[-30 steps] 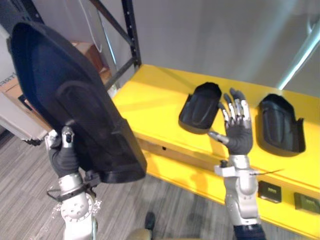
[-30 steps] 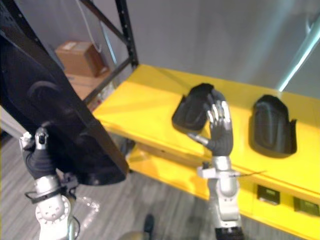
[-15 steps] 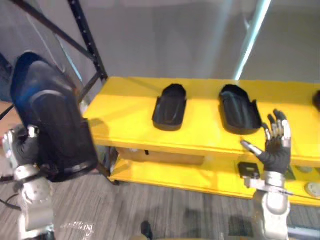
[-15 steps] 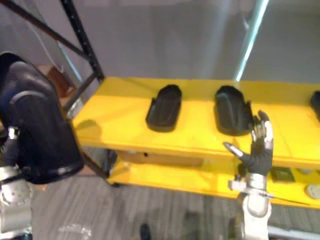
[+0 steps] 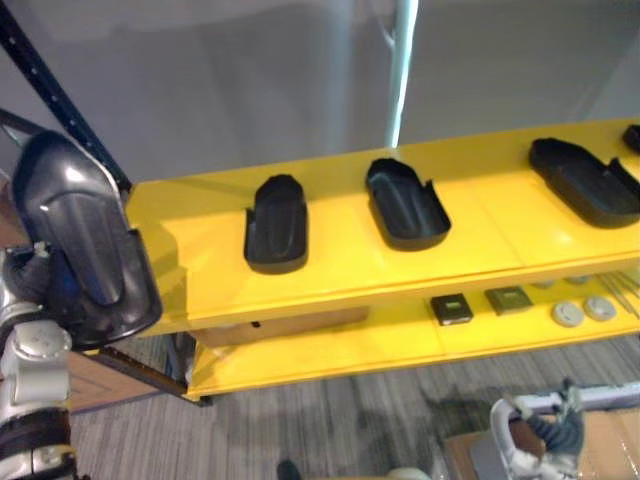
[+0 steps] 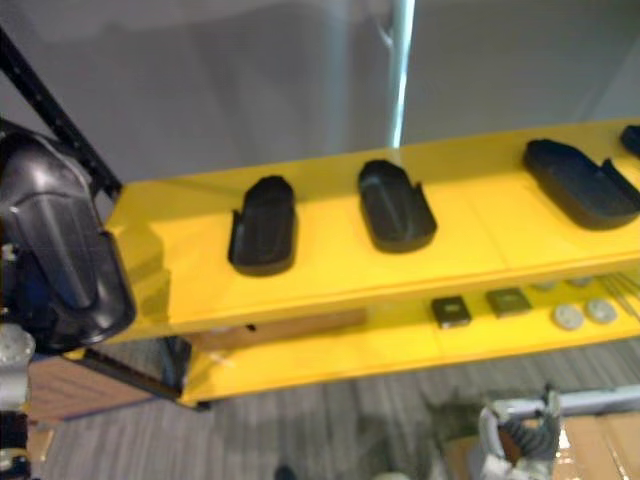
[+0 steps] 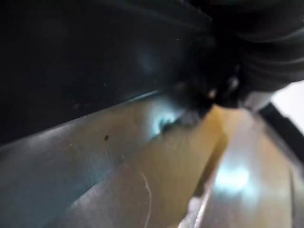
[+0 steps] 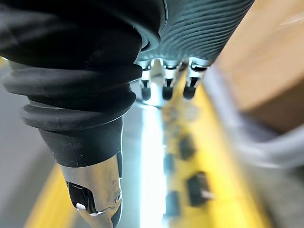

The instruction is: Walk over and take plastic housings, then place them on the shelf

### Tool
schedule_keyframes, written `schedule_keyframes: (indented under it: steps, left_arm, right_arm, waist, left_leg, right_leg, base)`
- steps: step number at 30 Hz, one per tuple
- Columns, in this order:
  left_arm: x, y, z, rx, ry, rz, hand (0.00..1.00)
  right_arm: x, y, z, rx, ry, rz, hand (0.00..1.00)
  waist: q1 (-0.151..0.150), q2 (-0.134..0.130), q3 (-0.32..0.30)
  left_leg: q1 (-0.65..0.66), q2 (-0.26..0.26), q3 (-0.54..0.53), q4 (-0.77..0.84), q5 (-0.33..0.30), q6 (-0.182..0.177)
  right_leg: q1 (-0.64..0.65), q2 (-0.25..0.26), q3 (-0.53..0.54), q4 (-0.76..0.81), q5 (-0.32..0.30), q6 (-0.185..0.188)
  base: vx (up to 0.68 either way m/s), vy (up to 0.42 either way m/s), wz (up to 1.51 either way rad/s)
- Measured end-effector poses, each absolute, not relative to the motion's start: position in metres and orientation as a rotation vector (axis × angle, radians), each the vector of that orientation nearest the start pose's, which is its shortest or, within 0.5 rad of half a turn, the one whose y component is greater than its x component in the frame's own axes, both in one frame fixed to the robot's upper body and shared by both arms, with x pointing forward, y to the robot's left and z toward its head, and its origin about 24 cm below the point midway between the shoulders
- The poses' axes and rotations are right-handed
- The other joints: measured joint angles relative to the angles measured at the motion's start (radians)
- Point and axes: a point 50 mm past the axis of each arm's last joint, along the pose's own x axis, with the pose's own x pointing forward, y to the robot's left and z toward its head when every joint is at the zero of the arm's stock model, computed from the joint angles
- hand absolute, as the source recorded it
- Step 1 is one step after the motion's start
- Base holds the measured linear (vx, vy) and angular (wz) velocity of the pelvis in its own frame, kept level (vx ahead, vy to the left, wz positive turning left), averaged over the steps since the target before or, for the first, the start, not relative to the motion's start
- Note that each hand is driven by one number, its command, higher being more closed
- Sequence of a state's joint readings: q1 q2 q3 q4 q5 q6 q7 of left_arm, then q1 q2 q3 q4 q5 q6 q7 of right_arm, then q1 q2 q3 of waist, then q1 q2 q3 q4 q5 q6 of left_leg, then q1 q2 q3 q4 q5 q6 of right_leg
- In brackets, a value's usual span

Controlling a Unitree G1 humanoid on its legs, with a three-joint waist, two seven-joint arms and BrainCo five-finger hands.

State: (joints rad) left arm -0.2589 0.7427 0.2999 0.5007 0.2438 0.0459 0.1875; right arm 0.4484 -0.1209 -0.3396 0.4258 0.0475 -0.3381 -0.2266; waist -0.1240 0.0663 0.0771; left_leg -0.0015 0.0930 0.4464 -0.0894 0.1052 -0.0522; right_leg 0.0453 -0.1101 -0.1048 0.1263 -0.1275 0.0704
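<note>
Shelving (image 5: 340, 275) in yellow runs across my feed. The whole picture has swung since half a second ago, so I read that as the head turning, not the stock shifting. Off its left end, in front of the left corner, the black plastic housing (image 5: 85, 245) I am carrying stands upright, as it did before. The left hand (image 5: 17, 285) is at its left side edge; I cannot tell the grip from here. On the upper board lie three more housings (image 5: 276, 225), well apart: one toward the left end, one at the middle, one toward the right end, and part of a fourth at the right edge of the picture. The right hand (image 8: 199, 28), raised and spread in front of the shelf edge a moment ago, now hangs low below the right end, fingers (image 8: 165, 88) straight and relaxed, holding nothing. On the lower board (image 5: 330, 350), toward the right end, sit small black parts (image 5: 452, 308) and grey discs (image 5: 568, 314).
</note>
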Motion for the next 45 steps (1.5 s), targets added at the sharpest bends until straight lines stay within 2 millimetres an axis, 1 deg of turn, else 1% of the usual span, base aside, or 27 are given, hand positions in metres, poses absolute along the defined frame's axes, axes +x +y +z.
schedule_keyframes:
  steps: [2, 4, 5, 8, 10, 12, 13, 15, 18, 19, 23, 26, 28, 31, 32, 35, 37, 39, 40, 41, 45]
  left_arm:
    - [0.275, 0.392, 0.125, 0.865, 0.180, 0.605, 1.00]
    - [0.281, 0.395, 0.129, 0.877, 0.228, 0.585, 1.00]
    - [0.284, 0.398, 0.134, 0.889, 0.243, 0.585, 1.00]
    - [0.292, 0.402, 0.149, 0.901, 0.255, 0.584, 1.00]
    - [0.295, 0.404, 0.159, 0.932, 0.260, 0.591, 1.00]
    - [0.296, 0.409, 0.170, 0.942, 0.269, 0.614, 1.00]
    - [0.297, 0.411, 0.172, 0.935, 0.279, 0.622, 1.00]
    - [0.298, 0.413, 0.173, 0.929, 0.302, 0.630, 1.00]
    - [0.299, 0.412, 0.167, 0.941, 0.338, 0.604, 1.00]
    - [0.299, 0.413, 0.164, 0.943, 0.358, 0.605, 1.00]
    - [0.298, 0.414, 0.160, 0.949, 0.393, 0.609, 1.00]
    - [0.299, 0.413, 0.158, 0.945, 0.397, 0.607, 1.00]
    - [0.300, 0.410, 0.156, 0.941, 0.391, 0.606, 1.00]
    - [0.302, 0.407, 0.153, 0.944, 0.377, 0.622, 1.00]
    - [0.303, 0.406, 0.154, 0.940, 0.369, 0.627, 1.00]
    - [0.307, 0.402, 0.165, 0.948, 0.305, 0.658, 1.00]
    - [0.308, 0.400, 0.168, 0.949, 0.290, 0.662, 1.00]
    - [0.309, 0.398, 0.169, 0.941, 0.285, 0.662, 1.00]
    - [0.310, 0.396, 0.170, 0.928, 0.279, 0.660, 0.00]
    - [0.311, 0.393, 0.168, 0.899, 0.276, 0.654, 0.00]
    - [0.315, 0.386, 0.160, 0.862, 0.293, 0.637, 0.00]
  right_arm:
    - [0.062, -0.281, -0.087, -0.153, 0.577, -0.656, 0.00]
    - [0.053, -0.275, -0.099, -0.130, 0.660, -0.609, 0.00]
    - [0.048, -0.270, -0.106, -0.115, 0.710, -0.577, 0.00]
    - [0.034, -0.265, -0.118, -0.086, 0.803, -0.544, 0.00]
    - [0.030, -0.263, -0.121, -0.075, 0.825, -0.534, 0.00]
    - [0.029, -0.262, -0.122, -0.066, 0.832, -0.527, 0.00]
    - [0.029, -0.262, -0.122, -0.060, 0.833, -0.529, 0.00]
    - [0.027, -0.262, -0.124, -0.029, 0.836, -0.552, 0.00]
    - [0.021, -0.261, -0.127, -0.018, 0.861, -0.562, 0.00]
    - [0.021, -0.259, -0.128, -0.011, 0.863, -0.559, 0.00]
    - [0.029, -0.249, -0.130, 0.027, 0.848, -0.538, 0.00]
    - [0.032, -0.249, -0.130, 0.027, 0.840, -0.536, 0.00]
    - [0.032, -0.250, -0.130, 0.025, 0.838, -0.536, 0.00]
    - [0.037, -0.252, -0.127, 0.020, 0.814, -0.530, 0.00]
    - [0.038, -0.253, -0.126, 0.020, 0.809, -0.531, 0.00]
    - [0.041, -0.254, -0.124, 0.033, 0.787, -0.544, 0.00]
    - [0.043, -0.256, -0.122, 0.036, 0.770, -0.547, 0.00]
    - [0.047, -0.257, -0.118, 0.034, 0.743, -0.544, 0.00]
    - [0.050, -0.259, -0.116, 0.029, 0.727, -0.541, 0.00]
    - [0.053, -0.261, -0.113, 0.021, 0.712, -0.536, 0.00]
    - [0.054, -0.265, -0.109, 0.007, 0.691, -0.526, 0.00]
  waist:
    - [0.000, -0.002, -0.001]
    - [-0.002, -0.001, -0.001]
    - [-0.002, 0.001, 0.000]
    - [-0.004, 0.005, 0.003]
    - [-0.008, 0.005, 0.003]
    - [-0.022, -0.001, 0.015]
    - [-0.026, -0.003, 0.023]
    - [-0.033, -0.007, 0.039]
    - [-0.041, -0.008, 0.040]
    - [-0.046, -0.008, 0.047]
    - [-0.056, -0.014, 0.091]
    - [-0.060, -0.012, 0.122]
    - [-0.065, -0.010, 0.126]
    - [-0.077, -0.017, 0.162]
    - [-0.080, -0.020, 0.169]
    - [-0.083, -0.022, 0.186]
    - [-0.080, -0.021, 0.190]
    - [-0.085, -0.020, 0.203]
    - [-0.083, -0.020, 0.217]
    - [-0.081, -0.017, 0.227]
    - [-0.084, -0.016, 0.230]
  left_leg:
    - [0.012, -0.001, -0.001, 0.001, 0.004, -0.003]
    - [0.019, -0.001, -0.001, 0.001, 0.005, -0.005]
    - [0.016, 0.001, -0.001, 0.000, 0.006, -0.006]
    - [0.010, 0.001, 0.000, 0.000, 0.008, -0.004]
    - [0.001, 0.001, -0.002, 0.000, 0.008, -0.003]
    - [-0.002, -0.001, -0.001, 0.000, 0.008, -0.003]
    - [-0.001, -0.003, -0.001, 0.000, 0.007, -0.002]
    - [-0.006, -0.007, -0.001, 0.000, 0.005, 0.000]
    - [-0.018, -0.015, -0.002, 0.000, 0.004, 0.002]
    - [-0.019, -0.019, -0.002, 0.001, 0.004, 0.003]
    - [-0.018, -0.022, -0.001, 0.006, 0.004, 0.003]
    - [-0.019, -0.020, 0.001, 0.006, 0.004, 0.003]
    - [-0.035, -0.018, 0.000, 0.006, 0.003, 0.004]
    - [-0.037, -0.017, 0.002, 0.007, 0.002, 0.005]
    - [-0.043, -0.017, 0.005, 0.007, 0.000, 0.008]
    - [-0.064, -0.019, 0.013, 0.007, -0.001, 0.011]
    - [-0.064, -0.019, 0.030, 0.007, -0.004, 0.015]
    - [-0.070, -0.016, 0.033, 0.035, -0.016, 0.020]
    - [-0.071, -0.010, 0.040, 0.061, -0.033, 0.019]
    - [-0.072, -0.006, 0.048, 0.080, -0.046, 0.018]
    - [-0.089, 0.004, 0.061, 0.112, -0.079, 0.017]
  right_leg:
    - [0.004, 0.002, -0.001, 0.001, 0.000, -0.001]
    - [0.010, 0.007, -0.001, 0.001, -0.002, -0.003]
    - [0.007, 0.008, -0.002, 0.001, -0.003, -0.004]
    - [-0.007, 0.007, -0.003, 0.004, -0.006, -0.003]
    - [-0.017, 0.007, -0.005, 0.002, -0.012, -0.010]
    - [-0.020, 0.005, -0.005, -0.002, -0.013, -0.010]
    - [-0.019, 0.003, -0.005, -0.002, -0.013, -0.010]
    - [-0.022, -0.001, -0.005, -0.007, -0.011, -0.008]
    - [-0.026, -0.008, -0.006, -0.016, -0.003, 0.004]
    - [-0.021, -0.010, -0.005, -0.016, 0.003, 0.012]
    - [-0.019, -0.012, -0.003, -0.017, 0.004, 0.012]
    - [-0.021, -0.010, -0.001, -0.016, 0.003, 0.010]
    - [-0.037, -0.008, 0.002, -0.011, 0.003, 0.010]
    - [-0.050, -0.006, 0.016, 0.009, 0.003, 0.009]
    - [-0.064, -0.006, 0.029, 0.019, 0.002, 0.008]
    - [-0.100, -0.007, 0.056, 0.039, 0.002, 0.007]
    - [-0.114, -0.006, 0.079, 0.051, 0.000, 0.004]
    - [-0.115, -0.008, 0.087, 0.059, -0.002, 0.001]
    - [-0.114, -0.008, 0.100, 0.069, -0.004, -0.001]
    - [-0.114, -0.008, 0.107, 0.075, -0.007, -0.004]
    - [-0.117, -0.009, 0.116, 0.075, -0.016, -0.006]
  base:
    - [0.05, 0.008, 0.00]
    - [0.00, 0.000, 0.00]
    - [0.00, 0.000, 0.00]
    - [-0.03, 0.010, -0.02]
    - [-0.03, 0.013, 0.00]
    - [0.00, 0.000, 0.00]
    - [0.01, 0.032, 0.00]
    - [0.03, 0.040, 0.01]
    - [0.07, 0.028, 0.03]
    - [0.11, 0.021, 0.05]
    - [0.08, 0.012, 0.01]
    - [0.04, 0.001, -0.01]
    - [0.00, 0.000, 0.00]
    - [0.00, 0.013, -0.02]
    - [-0.01, 0.043, -0.06]
    - [0.00, 0.033, -0.07]
    - [0.02, 0.039, -0.15]
    - [0.02, 0.025, -0.12]
    - [0.01, 0.013, -0.18]
    - [0.00, 0.007, -0.19]
    - [0.00, -0.006, -0.10]
